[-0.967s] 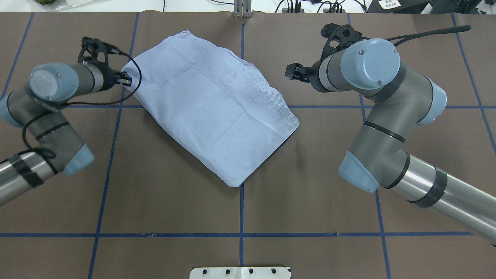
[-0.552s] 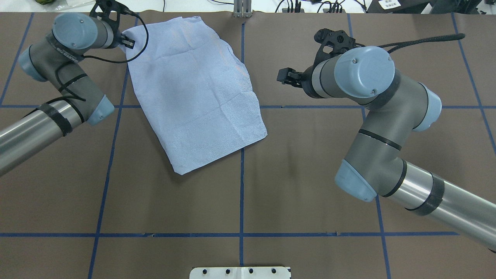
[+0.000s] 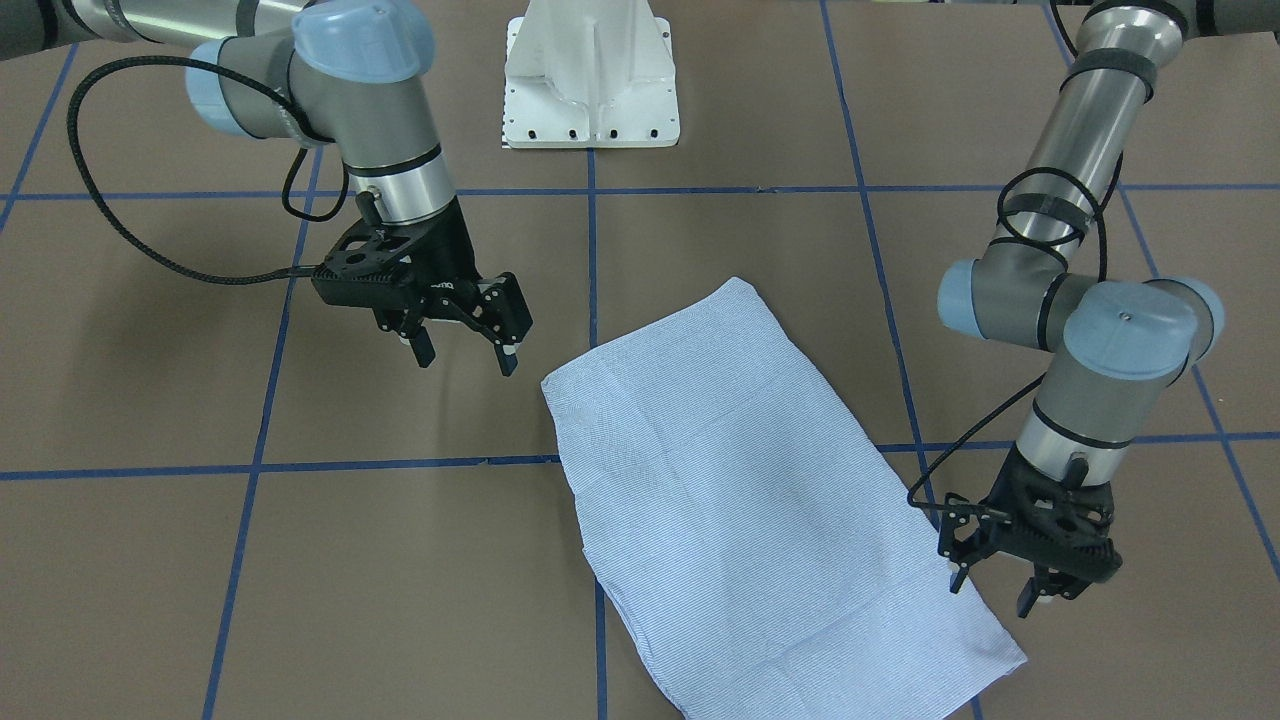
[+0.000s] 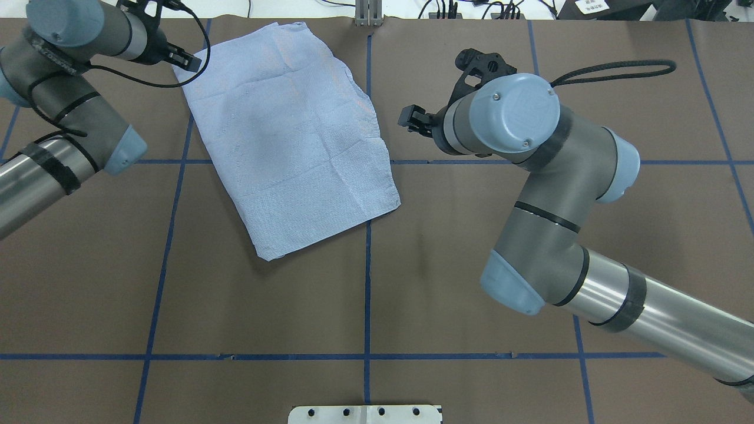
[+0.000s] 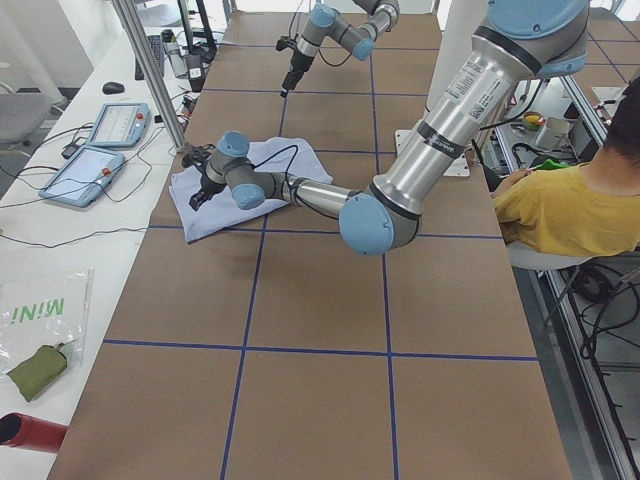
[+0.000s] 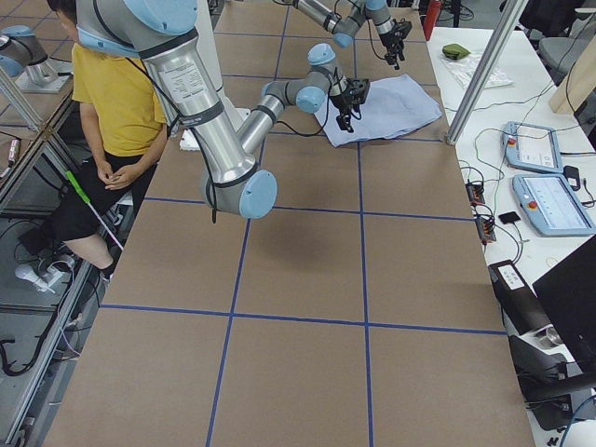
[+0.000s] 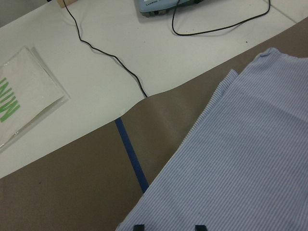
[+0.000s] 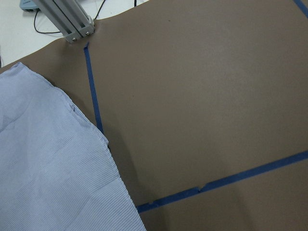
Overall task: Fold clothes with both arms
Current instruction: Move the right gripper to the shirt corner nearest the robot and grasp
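The clothes are one light blue striped shirt (image 4: 288, 135), folded into a flat rectangle on the brown table and lying askew near the far edge (image 3: 760, 500). My left gripper (image 4: 182, 60) hovers at the shirt's far left corner (image 3: 1040, 590). In the left wrist view its two fingertips (image 7: 138, 226) stand apart above the cloth (image 7: 240, 168), so it is open. My right gripper (image 3: 465, 350) is open and empty, a little off the shirt's right edge (image 4: 409, 121). The right wrist view shows the shirt's edge (image 8: 48, 168) and bare table.
The white pedestal base (image 3: 590, 90) sits at the robot's side of the table. An aluminium post (image 4: 368, 15) stands at the far edge. Cables and a plastic bag (image 7: 24, 96) lie beyond that edge. A seated person in yellow (image 5: 570, 200) is beside the table.
The shirt has swung round and slid toward the far left, pulled by its corner with my left gripper, whose fingers now stand apart. My right gripper has moved left, closer to the shirt.
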{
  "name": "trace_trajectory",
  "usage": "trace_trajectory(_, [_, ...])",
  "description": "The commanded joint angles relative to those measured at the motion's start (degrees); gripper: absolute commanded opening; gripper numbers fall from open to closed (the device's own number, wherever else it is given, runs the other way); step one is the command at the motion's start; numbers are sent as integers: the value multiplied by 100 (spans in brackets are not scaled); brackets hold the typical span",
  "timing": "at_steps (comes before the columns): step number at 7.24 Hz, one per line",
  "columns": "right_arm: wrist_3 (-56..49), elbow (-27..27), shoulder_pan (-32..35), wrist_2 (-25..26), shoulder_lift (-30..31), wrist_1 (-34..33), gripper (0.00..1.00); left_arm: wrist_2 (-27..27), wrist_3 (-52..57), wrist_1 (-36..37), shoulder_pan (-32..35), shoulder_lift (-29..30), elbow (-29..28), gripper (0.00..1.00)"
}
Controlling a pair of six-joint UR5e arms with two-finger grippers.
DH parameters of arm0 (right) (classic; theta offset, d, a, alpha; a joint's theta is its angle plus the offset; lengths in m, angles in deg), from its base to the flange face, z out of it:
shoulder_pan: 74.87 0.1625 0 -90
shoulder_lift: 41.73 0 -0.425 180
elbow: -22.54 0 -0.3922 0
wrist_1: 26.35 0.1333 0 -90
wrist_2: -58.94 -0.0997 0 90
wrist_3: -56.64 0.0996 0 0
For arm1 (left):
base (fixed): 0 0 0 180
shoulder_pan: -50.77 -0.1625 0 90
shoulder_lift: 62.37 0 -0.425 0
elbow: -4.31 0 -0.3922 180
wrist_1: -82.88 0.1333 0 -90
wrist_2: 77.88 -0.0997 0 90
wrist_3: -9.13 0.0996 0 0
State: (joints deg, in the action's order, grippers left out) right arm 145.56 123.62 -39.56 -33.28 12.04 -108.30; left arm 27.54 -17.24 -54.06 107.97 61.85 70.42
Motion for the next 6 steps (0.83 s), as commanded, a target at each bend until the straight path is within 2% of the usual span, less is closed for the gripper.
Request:
trace_trajectory(1, [1097,-306,-435,394,-410,-471,99,92,-296,-17,10,-634,786,100])
trace_trajectory(2, [1580,-821,-576,623,-794,-463,99,92,-481,-8,-7,-793,1050,100])
trace_trajectory(3, [1915,-1427,-726,643,-1172,-436,98,101,-648,-17,-42,-855,1123,100])
trace_trajectory(4, [2240,-1651,-866,669,-1298,-436,93,93,-876,-17,-60,-856,1141,100])
trace_trajectory(5, [2435,-1662,-1033,800,-1290,-427,84,92,-1018,-26,-77,-847,1184,100])
trace_trajectory(6, [2611,-1714,-1096,819,-1281,-436,81,92,-1063,-26,-104,-856,1202,100])
